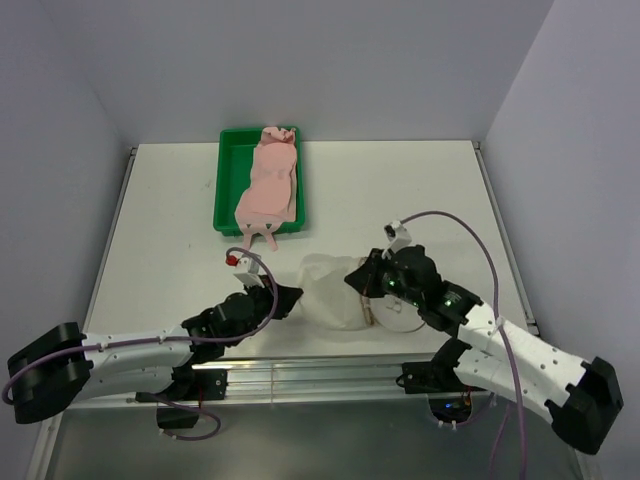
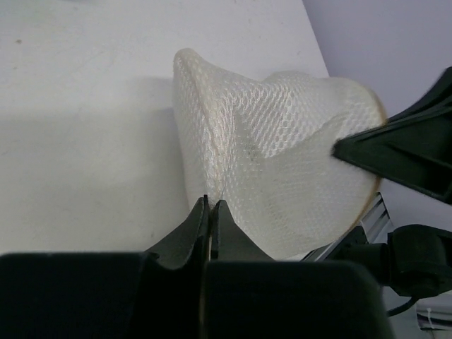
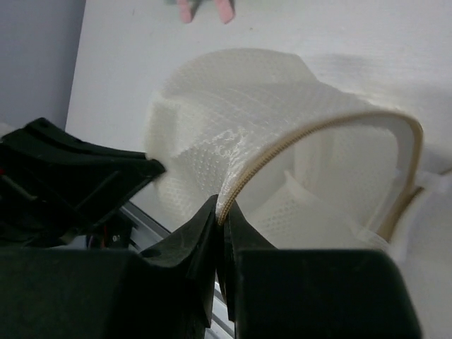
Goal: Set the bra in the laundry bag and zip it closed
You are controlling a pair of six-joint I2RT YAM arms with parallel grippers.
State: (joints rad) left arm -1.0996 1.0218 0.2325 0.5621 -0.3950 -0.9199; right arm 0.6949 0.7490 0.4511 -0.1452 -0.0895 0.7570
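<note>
The white mesh laundry bag (image 1: 330,290) sits near the table's front edge, between both grippers. My left gripper (image 1: 292,296) is shut on the bag's left side; in the left wrist view (image 2: 212,203) its tips pinch a fold of mesh (image 2: 275,162). My right gripper (image 1: 362,280) is shut on the bag's zipper rim (image 3: 304,141), pinched at its tips (image 3: 222,212), holding the bag open. The pale pink bra (image 1: 268,185) lies in the green tray (image 1: 226,175) at the back, straps hanging over the tray's near edge.
An aluminium rail (image 1: 300,375) runs along the table's front edge under both arms. Grey walls close in the table at the left, back and right. The right arm's purple cable (image 1: 470,235) loops above the table.
</note>
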